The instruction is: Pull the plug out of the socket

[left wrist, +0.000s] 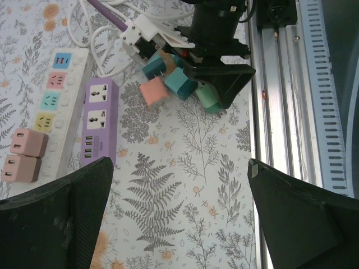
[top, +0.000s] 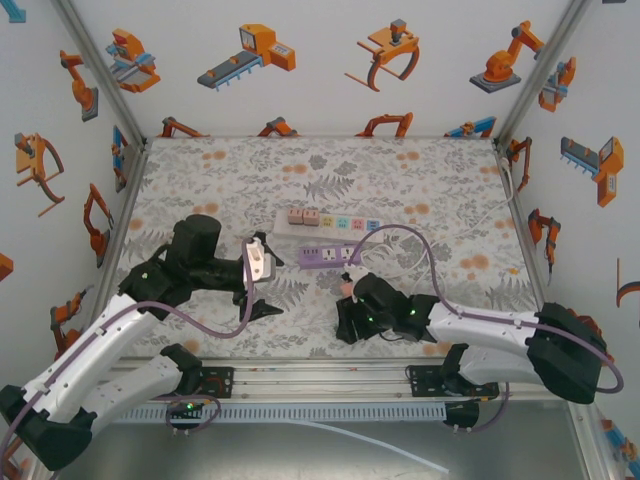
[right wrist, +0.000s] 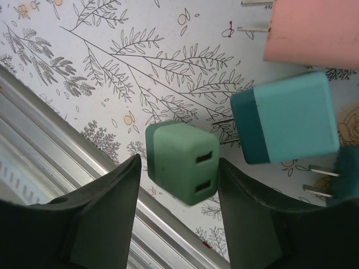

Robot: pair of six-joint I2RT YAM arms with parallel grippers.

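Observation:
My right gripper (right wrist: 179,162) hangs low over the table near its front edge, jaws parted around a green plug (right wrist: 182,162). There is a gap between the plug and the left finger, and the plug sits close to the right finger. Beside it lie a loose teal plug (right wrist: 289,117) and a loose pink plug (right wrist: 314,31). Two pink plugs (left wrist: 22,156) sit in the white socket strip (left wrist: 53,101), with a purple socket strip (left wrist: 100,120) next to it. My left gripper (left wrist: 179,165) stands wide open above bare table, left of the right gripper (top: 352,318).
The metal rail (left wrist: 280,84) runs along the table's front edge, just in front of the loose plugs. White cords (left wrist: 98,39) and a purple cable (top: 420,245) loop near the strips. Printed walls close in the table on three sides.

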